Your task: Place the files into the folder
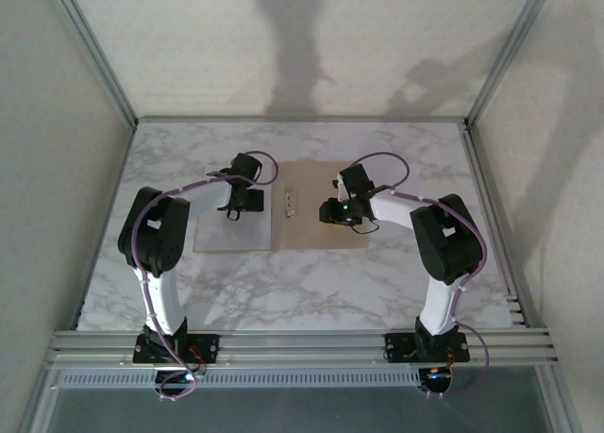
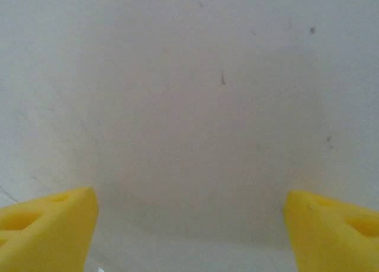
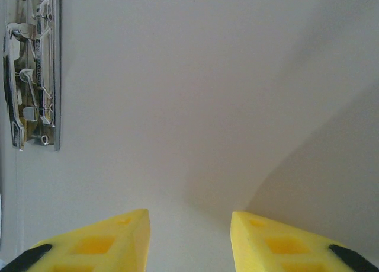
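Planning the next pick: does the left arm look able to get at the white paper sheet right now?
Probably yes: the left gripper hangs open directly over the paper sheet, nothing lies on it, and the right gripper is off over the folder.

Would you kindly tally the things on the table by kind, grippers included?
Folder: 1
Paper sheet: 1 visible
Metal clip: 1
Grippers: 2 (left gripper, right gripper)
Total: 5

Soft even light, grey shadows on the back wall [image 1: 189, 37], close-up wrist views hazy and blurred
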